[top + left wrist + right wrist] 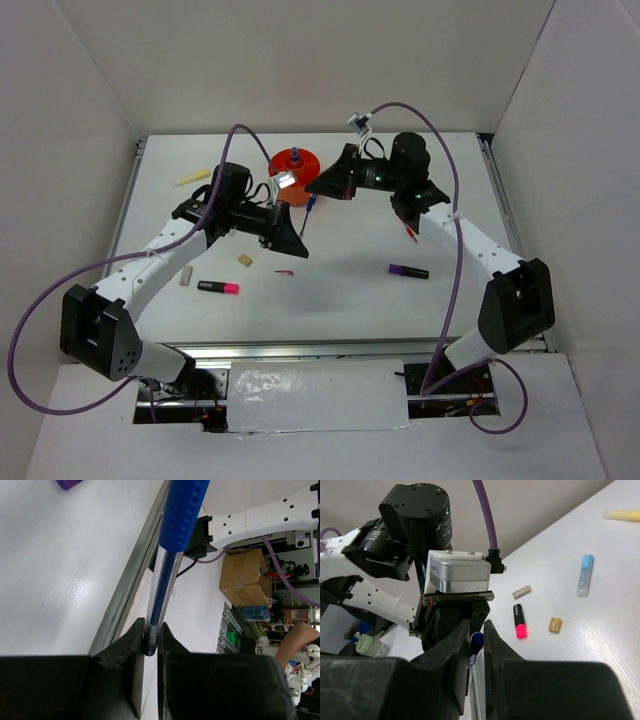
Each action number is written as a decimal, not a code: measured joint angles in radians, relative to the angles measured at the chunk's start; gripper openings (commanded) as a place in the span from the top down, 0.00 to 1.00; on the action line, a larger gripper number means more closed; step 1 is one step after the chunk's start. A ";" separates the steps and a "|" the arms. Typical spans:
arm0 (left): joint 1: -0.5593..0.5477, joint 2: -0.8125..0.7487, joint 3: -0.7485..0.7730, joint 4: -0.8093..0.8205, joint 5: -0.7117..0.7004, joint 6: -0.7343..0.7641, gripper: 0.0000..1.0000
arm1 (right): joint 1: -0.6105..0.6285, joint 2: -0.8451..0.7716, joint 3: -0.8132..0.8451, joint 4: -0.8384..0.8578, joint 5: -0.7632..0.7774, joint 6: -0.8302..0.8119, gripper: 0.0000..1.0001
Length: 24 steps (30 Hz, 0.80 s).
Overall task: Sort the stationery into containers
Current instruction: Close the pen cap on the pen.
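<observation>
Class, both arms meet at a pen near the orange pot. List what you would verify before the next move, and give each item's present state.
1. Grip of left gripper on blue pen: ok, barrel end pinched.
2. Grip of right gripper on the pen's other end: ok, fingers shut on it.
3. Pen above orange pot: not ok, it is beside the pot.
4. Free compartment in pot: cannot tell.
5. Loose items sorted: not ok; pink highlighter and purple marker lie outside.

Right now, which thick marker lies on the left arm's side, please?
The pink-black highlighter, left of centre; the purple-black marker lies over on the right.
</observation>
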 measured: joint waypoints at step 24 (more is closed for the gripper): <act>0.000 -0.008 -0.014 0.088 -0.010 -0.016 0.85 | -0.040 0.014 0.066 -0.080 -0.059 -0.004 1.00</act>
